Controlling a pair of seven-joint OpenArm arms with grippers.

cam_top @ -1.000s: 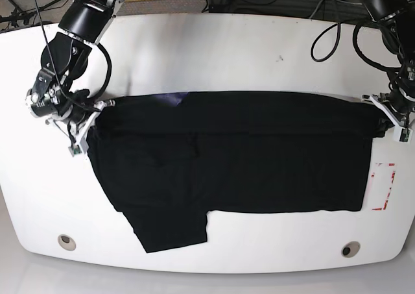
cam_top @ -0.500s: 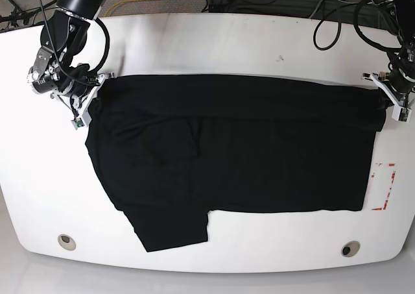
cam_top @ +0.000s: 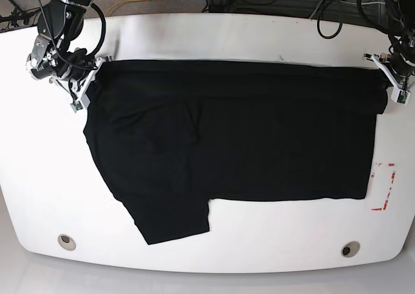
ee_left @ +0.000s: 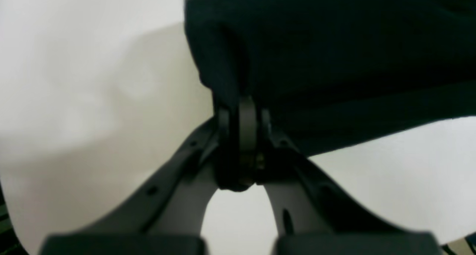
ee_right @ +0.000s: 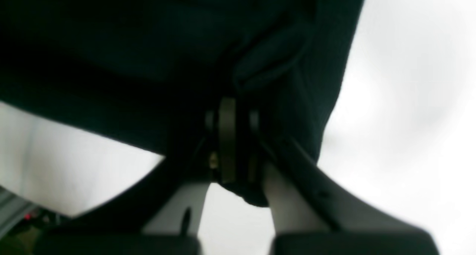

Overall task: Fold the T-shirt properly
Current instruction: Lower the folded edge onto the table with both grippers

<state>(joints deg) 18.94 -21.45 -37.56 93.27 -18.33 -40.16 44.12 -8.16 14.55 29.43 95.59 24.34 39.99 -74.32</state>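
Note:
The black T-shirt (cam_top: 233,132) lies spread across the white table, plain side up, one sleeve hanging toward the front left. My left gripper (cam_top: 386,80) is shut on the T-shirt's far right corner. My right gripper (cam_top: 89,81) is shut on its far left corner. In the left wrist view the closed left gripper (ee_left: 241,110) pinches a bunched fold of the T-shirt (ee_left: 334,54). In the right wrist view the right gripper (ee_right: 227,115) is closed the same way on the dark T-shirt (ee_right: 148,61). No print shows.
The white table (cam_top: 214,37) has a rounded front edge with two round inserts (cam_top: 65,241) (cam_top: 351,249). A red-marked label (cam_top: 384,189) lies by the T-shirt's right edge. Cables run behind the table's far edge.
Both grippers have pulled the T-shirt's upper edge toward the far side of the table. The folded-over top strip has opened out, and the cloth now covers more of the table.

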